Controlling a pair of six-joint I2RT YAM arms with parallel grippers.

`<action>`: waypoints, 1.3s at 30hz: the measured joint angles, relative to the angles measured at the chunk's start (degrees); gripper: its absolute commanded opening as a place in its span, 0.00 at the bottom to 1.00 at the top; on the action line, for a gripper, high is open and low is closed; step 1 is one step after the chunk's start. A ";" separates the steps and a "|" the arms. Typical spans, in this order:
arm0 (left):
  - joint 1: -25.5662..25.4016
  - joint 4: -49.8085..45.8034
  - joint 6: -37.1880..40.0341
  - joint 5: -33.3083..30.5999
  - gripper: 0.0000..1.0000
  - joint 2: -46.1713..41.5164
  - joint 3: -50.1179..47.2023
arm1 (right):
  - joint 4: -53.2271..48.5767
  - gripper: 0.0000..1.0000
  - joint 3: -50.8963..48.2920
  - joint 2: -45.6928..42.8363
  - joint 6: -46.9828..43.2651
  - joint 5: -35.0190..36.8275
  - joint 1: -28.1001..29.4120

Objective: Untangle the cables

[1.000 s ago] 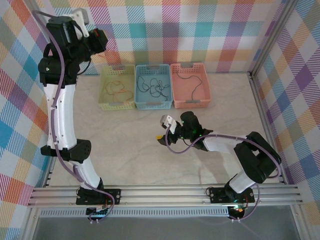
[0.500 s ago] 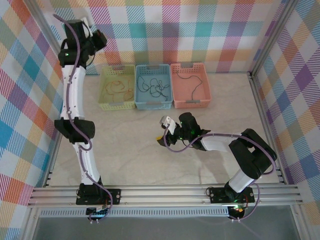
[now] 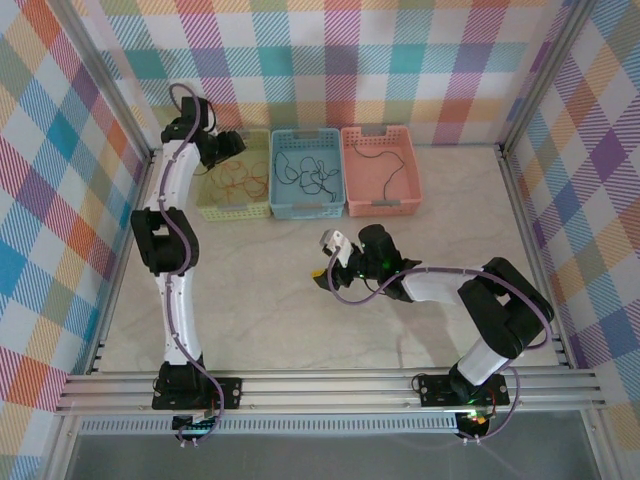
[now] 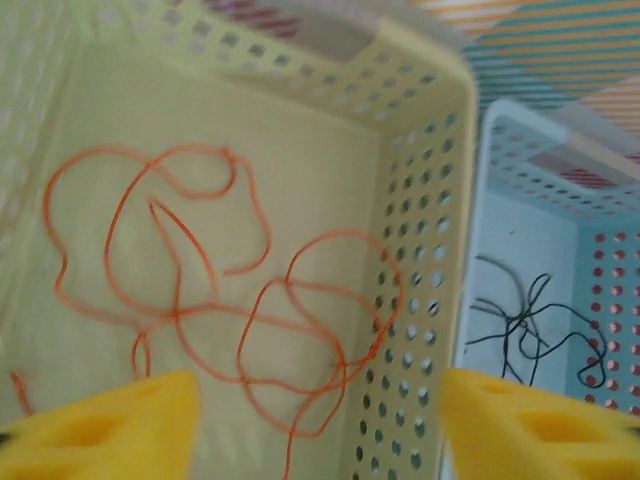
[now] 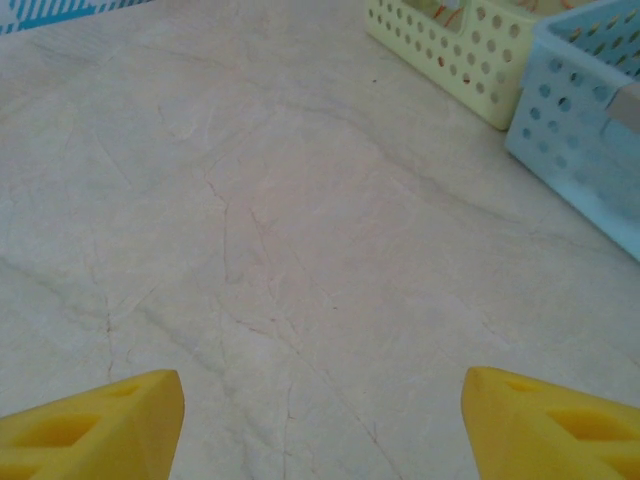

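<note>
My left gripper (image 4: 318, 425) hangs over the yellow basket (image 4: 425, 200), fingers apart and holding nothing. The orange cable (image 4: 288, 283) lies looped on that basket's floor. In the blue basket (image 3: 305, 211) next along, a black cable (image 3: 310, 178) lies bunched, possibly knotted; the strands are too fine to confirm. A second dark cable (image 3: 397, 170) lies in the pink basket (image 3: 382, 208). My right gripper (image 5: 320, 420) sits apart, empty, above bare counter (image 5: 300, 250).

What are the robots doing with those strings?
They are sorting tangled cables. The left tool hangs open over the yellow basket, where the orange cable lies. A bunched black cable lies in the blue basket and a second black cable in the pink basket. The right tool hovers open over the table, holding nothing.
</note>
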 measured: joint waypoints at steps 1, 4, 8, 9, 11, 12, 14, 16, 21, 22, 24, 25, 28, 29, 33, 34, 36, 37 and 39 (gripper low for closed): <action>-0.33 1.07 -0.33 -1.25 0.98 -3.43 -5.68 | 0.59 0.76 -0.48 -0.31 0.26 0.70 0.00; -0.94 5.46 -0.85 -5.35 1.00 -16.50 -23.43 | 2.21 0.77 -2.14 -1.84 0.81 3.41 -0.17; -2.64 17.53 -1.33 -11.93 1.00 -41.94 -49.68 | 4.22 0.79 -4.33 -5.14 2.27 7.69 -0.79; -3.52 22.29 -1.22 -13.75 1.00 -49.81 -57.16 | 4.81 0.80 -5.22 -6.67 2.73 8.94 -1.16; -5.40 32.13 -0.15 -16.72 1.00 -63.30 -70.64 | 5.01 0.81 -6.36 -9.66 3.50 11.98 -2.12; -6.34 37.81 0.72 -18.16 1.00 -69.35 -77.64 | 4.83 0.82 -6.69 -11.45 3.87 14.12 -2.75; -7.63 48.30 2.58 -20.33 1.00 -77.13 -89.74 | 4.17 0.82 -7.23 -14.97 4.87 18.62 -4.22; -7.85 55.25 5.27 -21.84 1.00 -78.42 -99.67 | 3.41 0.83 -8.59 -19.28 6.67 23.52 -6.67; -7.85 62.75 10.34 -24.13 1.00 -68.46 -110.92 | 2.25 0.93 -15.93 -27.54 10.80 34.23 -15.06; -7.85 64.87 11.17 -24.48 1.00 -66.25 -111.82 | 1.46 0.93 -17.38 -28.96 11.19 35.39 -17.03; -7.85 69.13 12.68 -25.16 1.00 -61.64 -112.06 | 0.59 0.93 -19.58 -31.12 11.23 36.72 -19.71; -7.85 71.25 13.44 -25.42 1.00 -59.21 -111.69 | 0.87 0.93 -20.46 -31.67 11.06 37.18 -20.81; -7.78 76.11 15.41 -24.98 1.00 -54.29 -110.49 | 2.71 0.93 -22.08 -29.88 10.95 37.88 -24.02; -7.72 77.57 15.87 -24.37 1.00 -53.20 -110.16 | 3.85 0.93 -22.36 -28.30 10.95 37.86 -24.98; -7.41 82.82 18.25 -21.24 1.00 -48.43 -108.43 | 12.63 0.93 -23.23 -16.90 10.62 37.90 -28.44; -7.30 83.62 18.56 -20.70 1.00 -47.71 -108.24 | 14.67 0.92 -23.23 -14.19 10.49 37.46 -29.33; -7.02 84.80 18.95 -19.65 1.00 -46.53 -107.91 | 18.95 0.91 -23.10 -9.20 11.15 35.15 -31.95; -6.86 85.61 19.17 -19.19 1.00 -45.92 -107.84 | 19.71 0.91 -22.84 -7.19 11.87 33.53 -33.88; -6.58 87.73 19.61 -18.25 1.00 -44.87 -107.97 | 20.81 0.91 -22.49 -4.79 13.33 31.56 -37.27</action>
